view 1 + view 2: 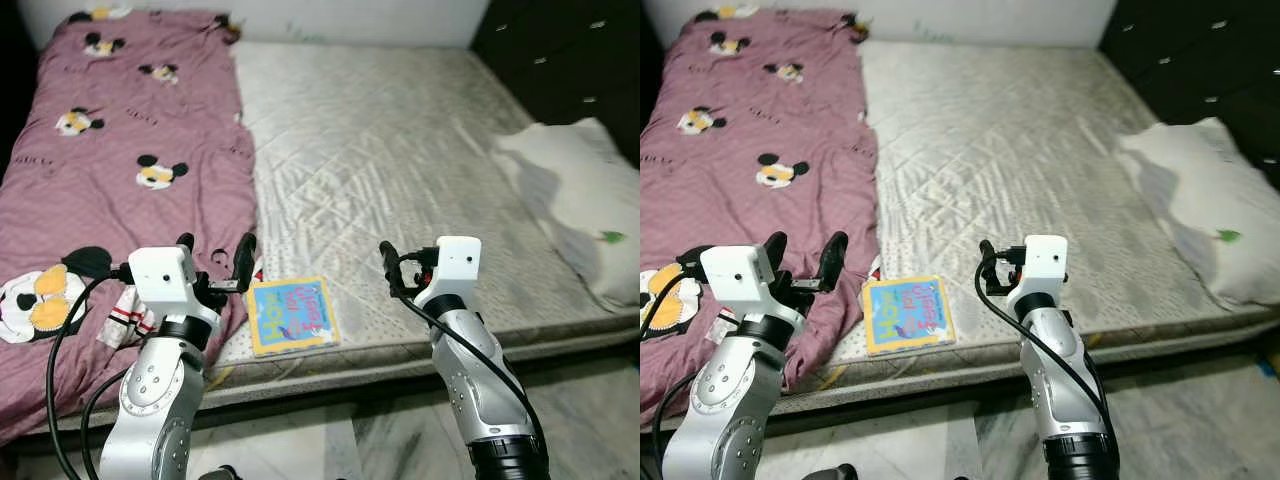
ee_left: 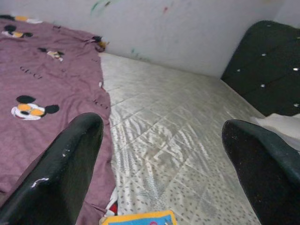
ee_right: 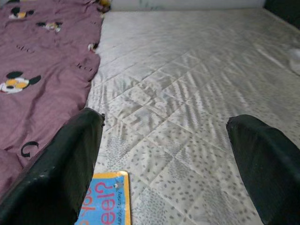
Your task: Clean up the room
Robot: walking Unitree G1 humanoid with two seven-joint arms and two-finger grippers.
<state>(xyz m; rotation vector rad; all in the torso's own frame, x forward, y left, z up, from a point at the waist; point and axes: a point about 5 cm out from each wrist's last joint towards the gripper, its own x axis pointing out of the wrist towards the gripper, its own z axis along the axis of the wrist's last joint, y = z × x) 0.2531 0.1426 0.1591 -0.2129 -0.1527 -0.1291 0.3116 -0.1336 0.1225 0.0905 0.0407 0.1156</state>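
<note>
A purple blanket (image 1: 130, 160) covers the mattress's (image 1: 400, 150) left side. The left gripper (image 1: 215, 262), fingers spread, hovers beside a book (image 1: 291, 315) at the mattress's near edge. The right gripper (image 3: 164, 168) hovers released; a pillow (image 1: 580, 200) lies right.

The right gripper (image 3: 164, 168) has its two black fingers (image 3: 61, 173) spread wide apart above a quilted grey mattress (image 3: 197, 89). A purple blanket (image 3: 42, 65) with cartoon mouse prints lies beside the bare quilting. A corner of a blue and yellow book (image 3: 105, 201) shows by one finger.
</note>
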